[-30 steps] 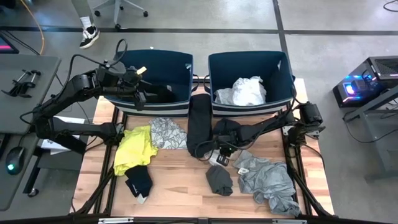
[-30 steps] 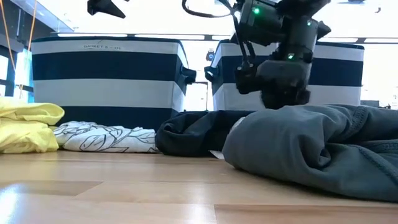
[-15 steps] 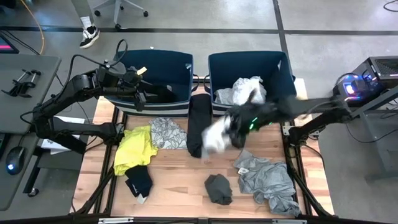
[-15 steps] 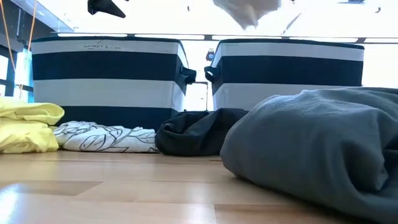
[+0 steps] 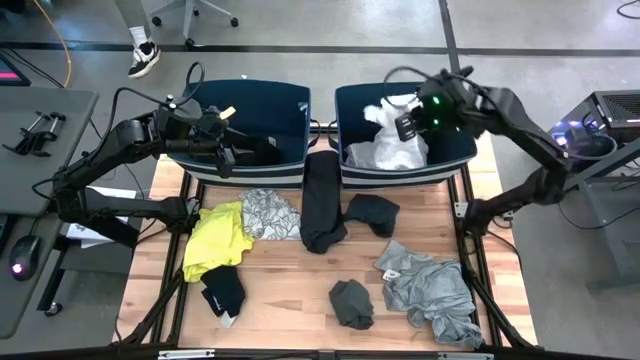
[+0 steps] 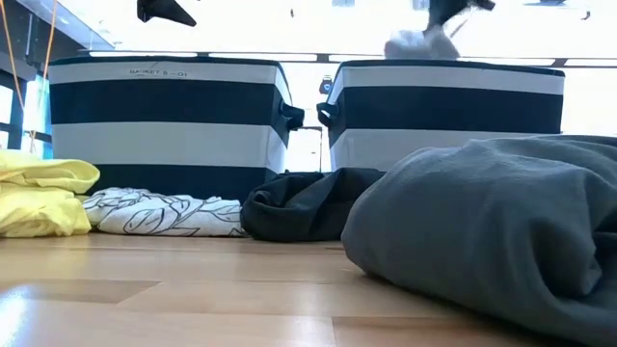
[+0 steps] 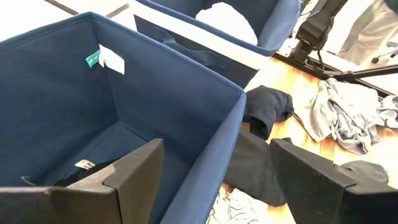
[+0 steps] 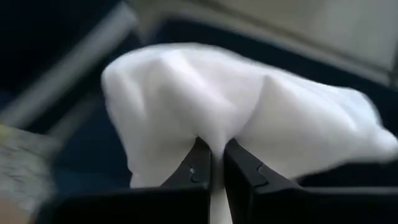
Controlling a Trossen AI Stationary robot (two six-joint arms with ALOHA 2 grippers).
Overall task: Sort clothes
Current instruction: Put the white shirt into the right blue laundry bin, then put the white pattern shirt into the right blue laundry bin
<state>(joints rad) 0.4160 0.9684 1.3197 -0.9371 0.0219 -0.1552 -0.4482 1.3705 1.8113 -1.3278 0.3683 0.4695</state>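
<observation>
My right gripper (image 8: 216, 165) is shut on a white garment (image 5: 383, 113) above the right dark blue bin (image 5: 455, 150), which holds a pile of white and light grey clothes (image 5: 390, 152). The garment also shows above the bin's rim in the low view (image 6: 415, 43). My left gripper (image 7: 217, 168) is open and empty over the near wall of the left bin (image 5: 290, 110), where a dark garment (image 7: 93, 171) lies on the floor. A yellow garment (image 5: 215, 240), a patterned one (image 5: 268, 212), black ones (image 5: 322, 200) and grey ones (image 5: 430, 290) lie on the table. My right gripper pinches a bunched fold of the white garment (image 8: 214, 134) between its two fingertips (image 8: 198, 169). The cloth bulges out on both sides of the fingers. The garment is lifted clear, above the right bin; how many layers are held, I cannot tell.
A dark navy garment (image 5: 372, 213), a small grey one (image 5: 352, 302) and a small black one (image 5: 224, 292) lie on the wooden table (image 5: 290, 300). The two bins stand side by side along the far edge. A desk (image 5: 40, 130) stands to the left.
My right gripper has risen from the middle of the table with the white garment and swung toward the far edge, until it is over the right bin. The garment has been lifted clear of the table. The dark navy garment beneath it now lies uncovered.
</observation>
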